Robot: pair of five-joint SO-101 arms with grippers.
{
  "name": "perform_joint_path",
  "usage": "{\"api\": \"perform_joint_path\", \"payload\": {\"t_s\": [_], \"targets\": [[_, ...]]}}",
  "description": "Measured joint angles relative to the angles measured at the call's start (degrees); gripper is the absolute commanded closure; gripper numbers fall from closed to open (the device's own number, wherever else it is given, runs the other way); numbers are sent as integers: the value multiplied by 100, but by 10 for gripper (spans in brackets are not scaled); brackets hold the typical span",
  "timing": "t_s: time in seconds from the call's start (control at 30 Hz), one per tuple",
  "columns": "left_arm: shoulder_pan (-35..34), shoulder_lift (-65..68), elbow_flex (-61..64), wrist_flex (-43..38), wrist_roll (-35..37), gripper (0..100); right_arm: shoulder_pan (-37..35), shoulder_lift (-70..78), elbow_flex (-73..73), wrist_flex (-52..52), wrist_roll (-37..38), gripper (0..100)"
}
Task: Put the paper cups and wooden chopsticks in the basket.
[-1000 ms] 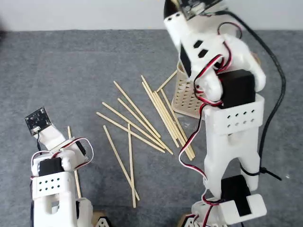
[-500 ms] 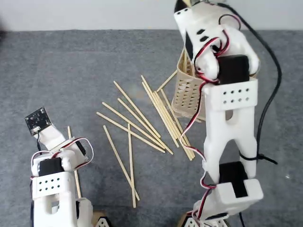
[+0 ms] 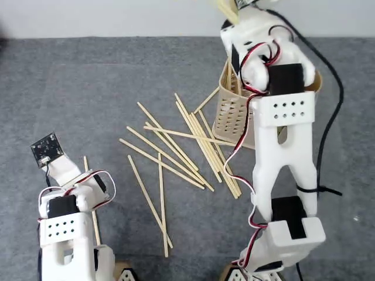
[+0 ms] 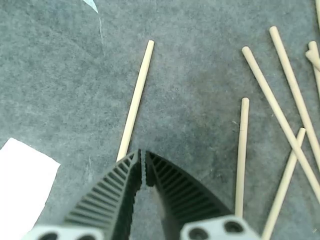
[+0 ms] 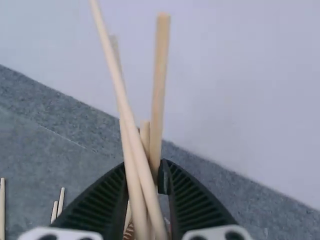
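Near the basket, the right gripper clamps several wooden chopsticks; more lie scattered across the gray table, where the left gripper sits closed, empty.

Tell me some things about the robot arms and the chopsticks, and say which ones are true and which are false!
1. The right gripper holds a bunch of chopsticks. True.
2. The left gripper grips a chopstick. False: it is shut on nothing; a single chopstick lies beside it on the mat.
3. The basket stands by the right arm. True.
4. Every chopstick is in the basket. False: many loose chopsticks lie on the mat.
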Motion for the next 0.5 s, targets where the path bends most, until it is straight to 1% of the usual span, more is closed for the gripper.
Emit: {"api": "perform_joint_path", "payload": {"t_s": [0.17,0.5], "targets": [[0,0,0,0,0,987,-9,9,167,193,0,991],[0,0,0,0,0,987,0,0,167,1081,0,991]]}}
